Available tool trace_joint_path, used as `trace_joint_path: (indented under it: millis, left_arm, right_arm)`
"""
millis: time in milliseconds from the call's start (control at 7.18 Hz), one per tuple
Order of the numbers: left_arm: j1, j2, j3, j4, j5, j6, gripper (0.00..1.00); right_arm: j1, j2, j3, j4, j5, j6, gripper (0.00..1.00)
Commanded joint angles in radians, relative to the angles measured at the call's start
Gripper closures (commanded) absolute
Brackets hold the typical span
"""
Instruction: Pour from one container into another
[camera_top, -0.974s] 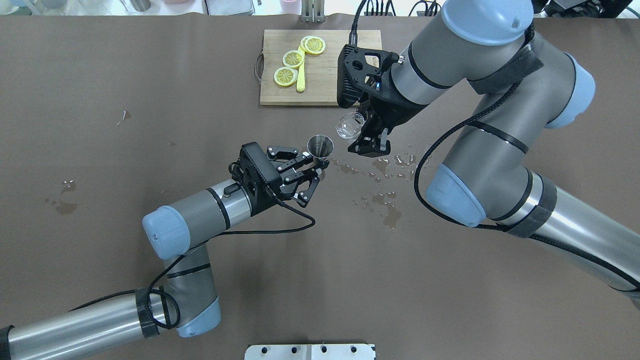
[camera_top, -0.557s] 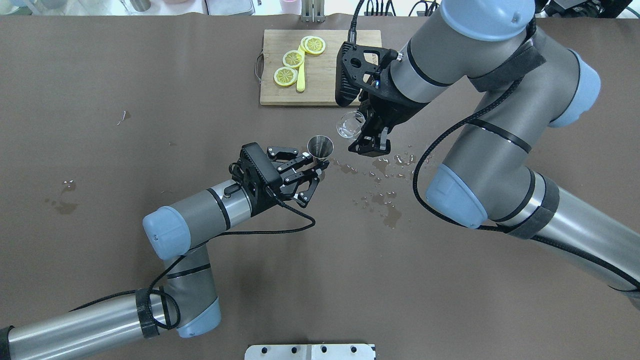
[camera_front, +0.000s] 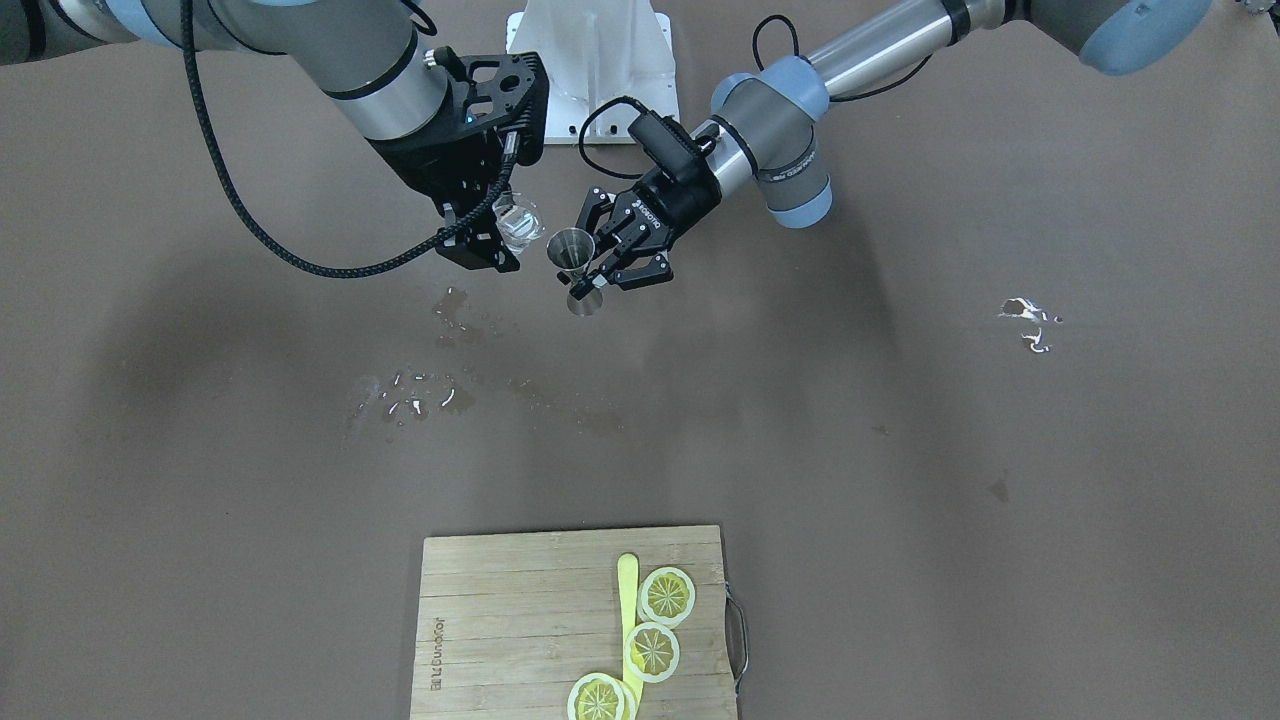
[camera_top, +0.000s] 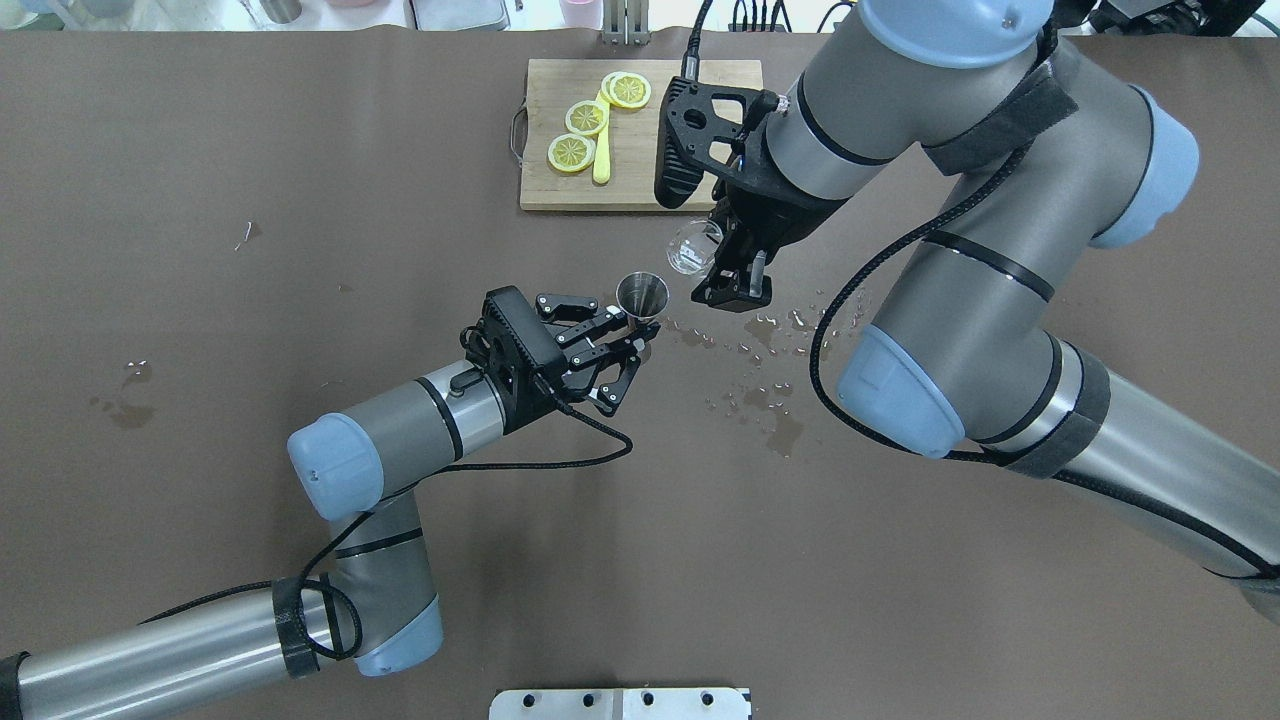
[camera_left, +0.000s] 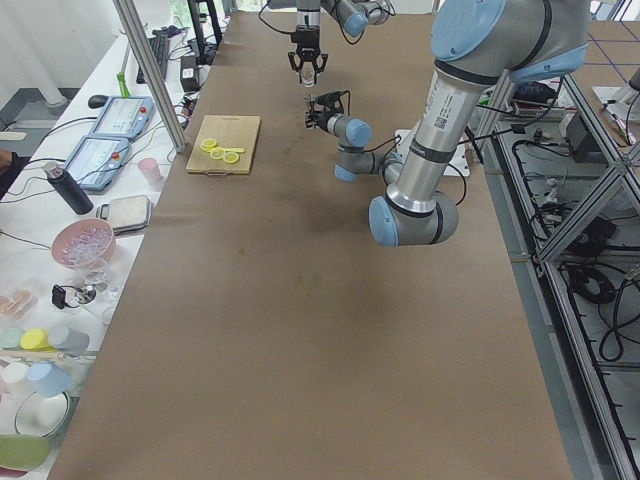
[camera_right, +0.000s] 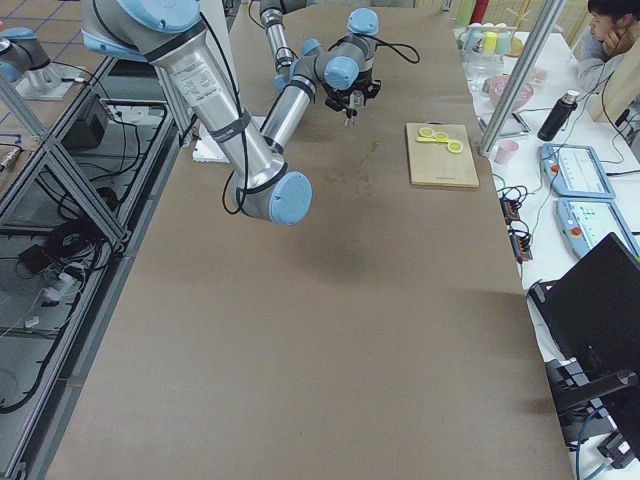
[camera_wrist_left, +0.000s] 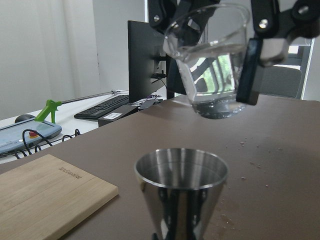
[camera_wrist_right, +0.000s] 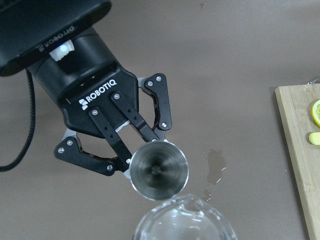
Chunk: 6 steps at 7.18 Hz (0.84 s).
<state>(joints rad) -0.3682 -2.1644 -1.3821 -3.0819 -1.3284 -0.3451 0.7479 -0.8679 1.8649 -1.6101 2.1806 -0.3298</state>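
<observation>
Steel jigger (camera_front: 571, 249) stands upright over the middle of the counter (camera_front: 800, 420) in the front-facing view. The left end effector (camera_front: 582, 280) is clamped on its waist, and beside it the right end effector (camera_front: 500, 245) is clamped on a tilted glass (camera_front: 518, 226). Overhead, the glass's lip sits just short of the jigger's mouth. From the left wrist, water (camera_wrist_left: 215, 102) fills over half the glass. The pour looks about to start; it calls for more tilt, with the lip over the mouth.
</observation>
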Motion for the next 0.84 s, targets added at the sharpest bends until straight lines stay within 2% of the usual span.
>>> trace_joint_path:
  millis: [0, 696]
  left_arm:
    - [0.000, 0.000, 0.000, 0.002, 0.000, 0.000, 1.00]
    - [-0.002, 0.000, 0.005, 0.005, 0.002, 0.000, 1.00]
  right_arm:
    - [-0.022, 0.012, 0.000, -0.031, -0.037, 0.000, 1.00]
    - [-0.035, 0.050, 0.005, -0.126, -0.061, -0.002, 1.00]
